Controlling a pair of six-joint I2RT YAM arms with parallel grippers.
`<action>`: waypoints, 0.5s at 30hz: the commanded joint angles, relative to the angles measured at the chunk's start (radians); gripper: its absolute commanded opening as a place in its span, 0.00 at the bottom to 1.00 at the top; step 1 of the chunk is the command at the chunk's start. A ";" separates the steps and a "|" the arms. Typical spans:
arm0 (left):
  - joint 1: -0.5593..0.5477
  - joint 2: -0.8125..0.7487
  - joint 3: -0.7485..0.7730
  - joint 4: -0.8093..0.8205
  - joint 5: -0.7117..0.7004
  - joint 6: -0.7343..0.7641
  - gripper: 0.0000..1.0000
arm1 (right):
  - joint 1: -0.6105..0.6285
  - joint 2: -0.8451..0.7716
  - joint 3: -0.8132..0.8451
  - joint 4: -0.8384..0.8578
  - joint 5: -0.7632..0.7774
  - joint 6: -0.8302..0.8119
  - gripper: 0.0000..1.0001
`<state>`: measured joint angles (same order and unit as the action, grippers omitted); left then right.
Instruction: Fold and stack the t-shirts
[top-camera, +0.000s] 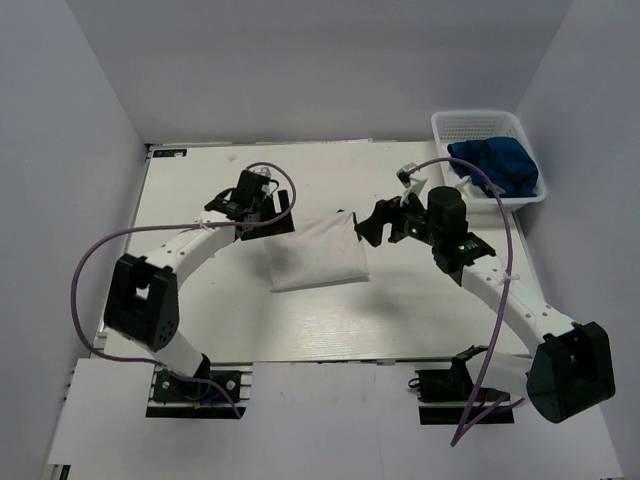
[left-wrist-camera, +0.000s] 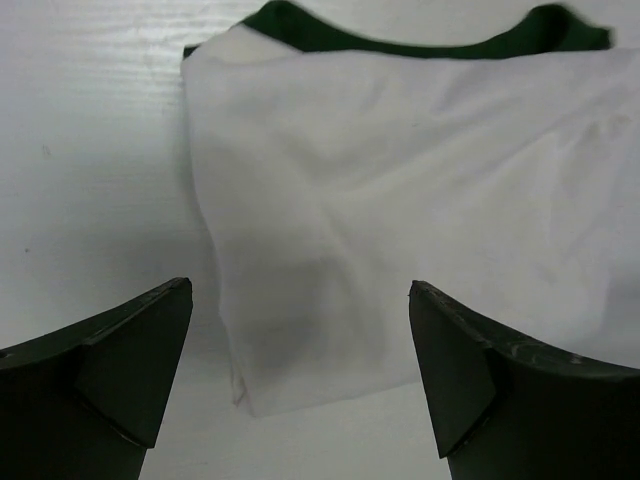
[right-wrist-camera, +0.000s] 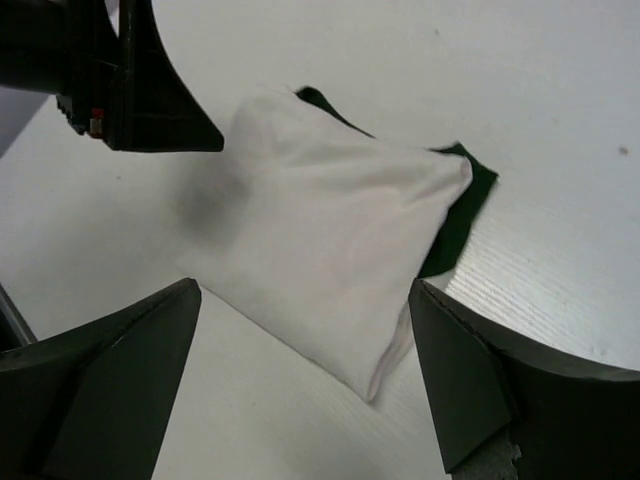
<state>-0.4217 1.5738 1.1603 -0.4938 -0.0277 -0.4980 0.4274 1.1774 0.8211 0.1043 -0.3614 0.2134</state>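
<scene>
The white shirt (top-camera: 318, 252) lies folded into a compact rectangle at the middle of the top view, flat on the table (top-camera: 400, 320). Dark green cloth (right-wrist-camera: 462, 208) peeks out from under its far edges in both wrist views.

The left gripper (top-camera: 268, 218) sits just beside the shirt's upper left corner, jaws spread wide with nothing between them. In its own view the fingers (left-wrist-camera: 130, 350) stand at the bottom of the frame, either side of the shirt's near corner. The right gripper (top-camera: 362, 228) is just beside the shirt's upper right corner, jaws likewise released and empty. Whether either one touches the cloth I cannot tell.

The blue shirt (top-camera: 495, 165) is bunched in the basket (top-camera: 465, 125) at the upper right of the top view, well apart from the folded one.
</scene>
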 joint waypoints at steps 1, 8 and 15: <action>0.003 0.061 -0.007 -0.068 -0.038 -0.023 0.99 | -0.001 -0.031 -0.020 -0.078 0.104 -0.005 0.90; -0.019 0.215 0.002 -0.081 -0.017 -0.014 0.71 | -0.004 -0.025 -0.003 -0.103 0.153 -0.014 0.90; 0.000 0.305 0.036 -0.121 -0.084 -0.010 0.33 | -0.001 -0.019 0.006 -0.103 0.185 -0.020 0.90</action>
<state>-0.4366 1.8305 1.1748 -0.5617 -0.0284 -0.5301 0.4267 1.1728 0.8017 -0.0067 -0.2081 0.2066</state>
